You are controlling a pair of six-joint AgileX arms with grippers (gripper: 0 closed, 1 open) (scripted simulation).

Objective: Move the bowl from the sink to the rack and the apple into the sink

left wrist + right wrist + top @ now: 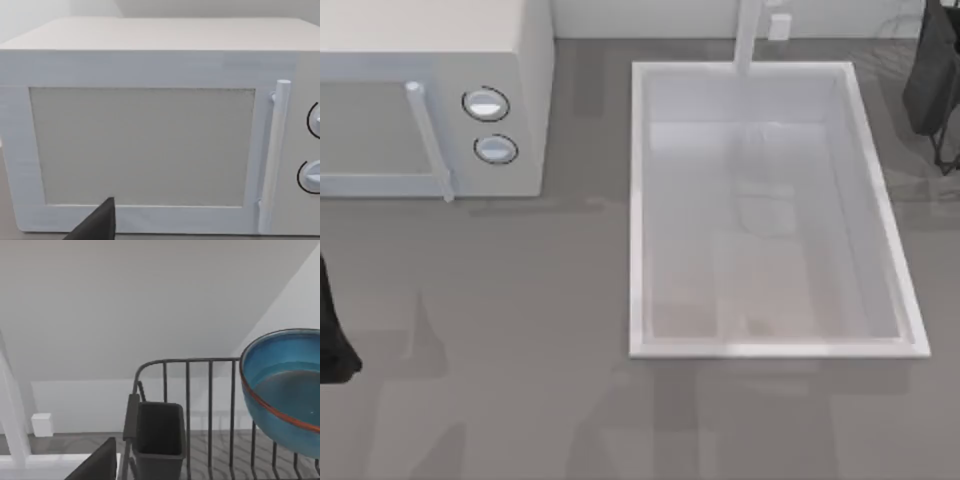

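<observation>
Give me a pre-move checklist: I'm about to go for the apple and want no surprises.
1. Bowl out of the sink: ok. The bowl is up against the rack wires.
2. Bowl resting on the rack: cannot tell, its underside is cut off.
3. Apple's position known: cannot tell.
4. Faucet post off the drop path: ok, it stands at the far rim.
5. Left arm away from the sink: ok, at the table's left edge, facing the microwave.
6. Right arm placed: ok, far right corner.
</observation>
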